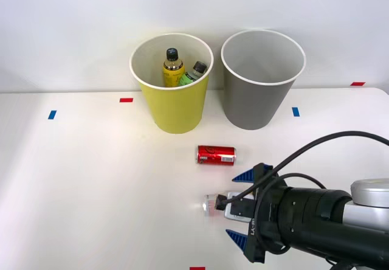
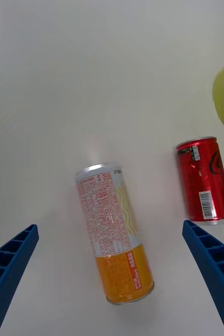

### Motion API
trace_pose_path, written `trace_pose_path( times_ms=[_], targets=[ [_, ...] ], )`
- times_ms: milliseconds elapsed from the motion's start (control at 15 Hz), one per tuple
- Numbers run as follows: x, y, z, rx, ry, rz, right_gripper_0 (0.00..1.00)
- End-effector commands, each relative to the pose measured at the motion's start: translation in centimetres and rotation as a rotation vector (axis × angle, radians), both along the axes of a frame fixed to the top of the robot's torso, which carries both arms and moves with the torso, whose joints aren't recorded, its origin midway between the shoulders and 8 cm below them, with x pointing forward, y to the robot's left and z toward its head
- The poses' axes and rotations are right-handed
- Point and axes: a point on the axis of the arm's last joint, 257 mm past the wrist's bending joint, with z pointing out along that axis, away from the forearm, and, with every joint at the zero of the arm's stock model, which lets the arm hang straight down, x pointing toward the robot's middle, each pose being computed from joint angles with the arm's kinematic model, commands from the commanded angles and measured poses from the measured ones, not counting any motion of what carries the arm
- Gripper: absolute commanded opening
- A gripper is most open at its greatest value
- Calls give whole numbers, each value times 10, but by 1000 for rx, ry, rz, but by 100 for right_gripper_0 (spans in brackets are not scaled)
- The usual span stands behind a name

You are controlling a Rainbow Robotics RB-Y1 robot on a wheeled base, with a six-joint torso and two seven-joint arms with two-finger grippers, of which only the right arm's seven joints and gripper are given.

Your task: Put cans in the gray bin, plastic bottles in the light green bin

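Two cans (image 2: 114, 231) on table, two bottles (image 1: 173, 68) binned.

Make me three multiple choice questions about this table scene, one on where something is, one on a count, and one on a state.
1. Where are the plastic bottles?
A. in the gray bin
B. in the light green bin
C. on the table

2. How many cans lie on the table?
A. one
B. two
C. four

3. The right end effector is:
A. open above the orange can
B. shut on the red can
C. inside a bin

Answers:
1 B, both stand in the light green bin; the gray bin holds none.
2 B, the red can and orange can.
3 A, the right end effector straddles the orange can untouched.
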Motion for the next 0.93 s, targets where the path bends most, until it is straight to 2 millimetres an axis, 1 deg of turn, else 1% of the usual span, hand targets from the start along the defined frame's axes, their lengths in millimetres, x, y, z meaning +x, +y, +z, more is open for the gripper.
trace_pose_path(
  times_ms=[67,267,333,533,667,800,933],
  targets=[
    [-5,4,-5,-51,-24,61,96],
    [-6,10,-10,-93,-38,83,95],
    [-4,10,-12,-102,-38,76,95],
    [4,8,-26,-140,1,43,96],
    [7,5,-30,-172,25,31,95],
    [5,4,-32,-205,40,30,95],
    [10,0,-33,-243,29,24,96]
  ],
)
